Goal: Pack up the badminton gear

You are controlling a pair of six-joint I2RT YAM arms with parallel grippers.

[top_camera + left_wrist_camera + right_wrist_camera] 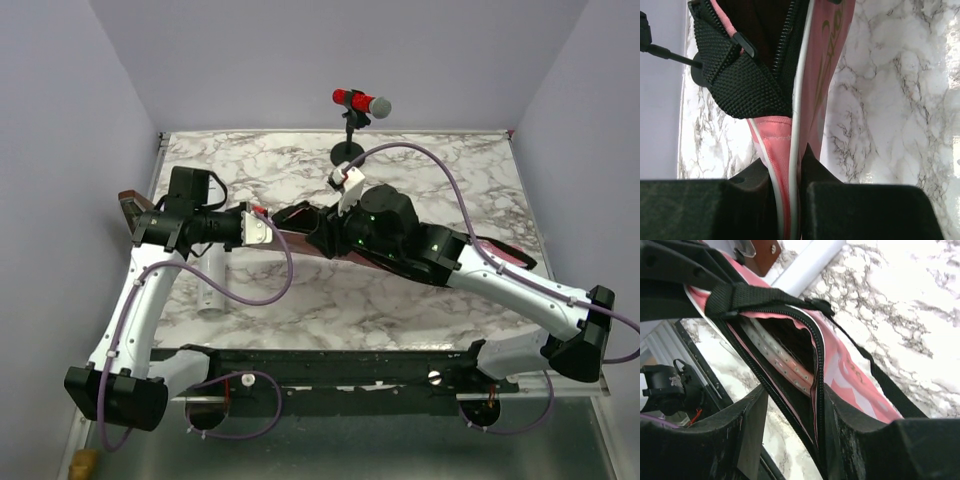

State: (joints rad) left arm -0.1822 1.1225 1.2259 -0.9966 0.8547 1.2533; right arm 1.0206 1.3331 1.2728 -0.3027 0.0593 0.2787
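I am pinching the near end of the pink bag (832, 65) with my left gripper (789, 161). Its fingers are pressing all but together on the pink fabric and its white piping, with only the cloth between them. The black webbing strap (740, 75) is hanging at 11 o'clock from that pinch, beside the open zipper. In the overhead view the bag is stretching across the middle of the marble table (450, 160), running from my left wrist at 9 o'clock toward 4 o'clock, where it is passing under my right arm. My right gripper (796, 400) is sitting at the bag's mouth with its fingers partly spread. The two zipper edges are running down between them and meeting deep in the jaws, and I cannot tell whether I am actually squeezing the fabric or only straddling it. Through the gaping mouth a pink racket frame (782, 362), dotted with string holes, is showing inside the dark lining. The white tube (212, 285) is lying on the table at 7 o'clock from my left gripper, apart from the bag. The red microphone (360, 101) is standing at the table's 12 o'clock edge, and the brown box (128, 207) is sitting at the 9 o'clock edge.
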